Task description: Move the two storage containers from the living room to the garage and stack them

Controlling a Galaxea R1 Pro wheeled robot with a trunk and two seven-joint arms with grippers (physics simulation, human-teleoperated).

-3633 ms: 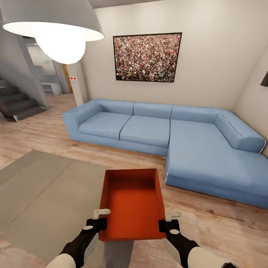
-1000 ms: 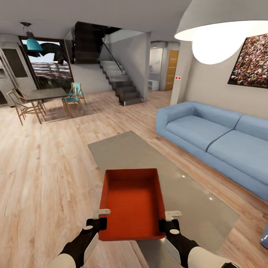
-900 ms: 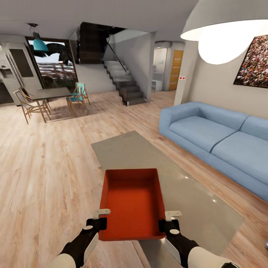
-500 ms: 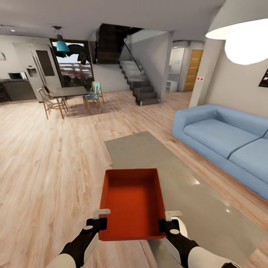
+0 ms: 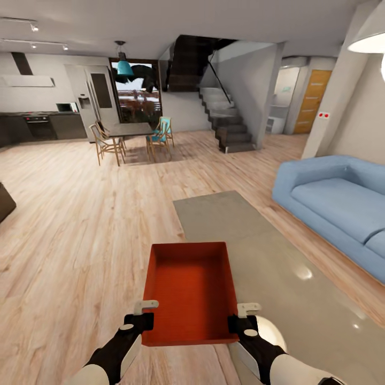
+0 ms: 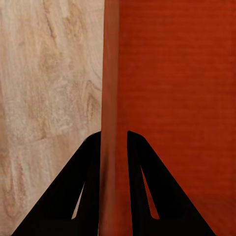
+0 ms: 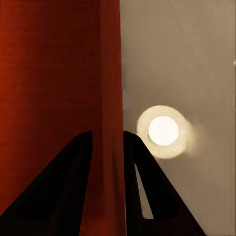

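Observation:
I hold one orange-red storage container [image 5: 190,291] level in front of me, above the living room floor. My left gripper [image 5: 143,316] is shut on its left wall near the front corner, and my right gripper [image 5: 239,318] is shut on its right wall. In the left wrist view the black fingers [image 6: 91,187] pinch the thin orange wall [image 6: 112,98] between them. The right wrist view has the fingers [image 7: 78,182] clamping the container's other wall [image 7: 110,98]. The bin is lidless with nothing inside.
A low grey table stands under and right of the container on light wood planks [image 5: 69,240]. A blue sofa [image 5: 342,203] stands at the right. Further off are a dining table with chairs [image 5: 131,139], a staircase [image 5: 227,120], a kitchen [image 5: 37,115] and an orange door [image 5: 312,101].
The whole view has swung left: sofa and picture slid off to the right, dining area, stairs and kitchen came in. The container and both grippers keep the same hold and place before me.

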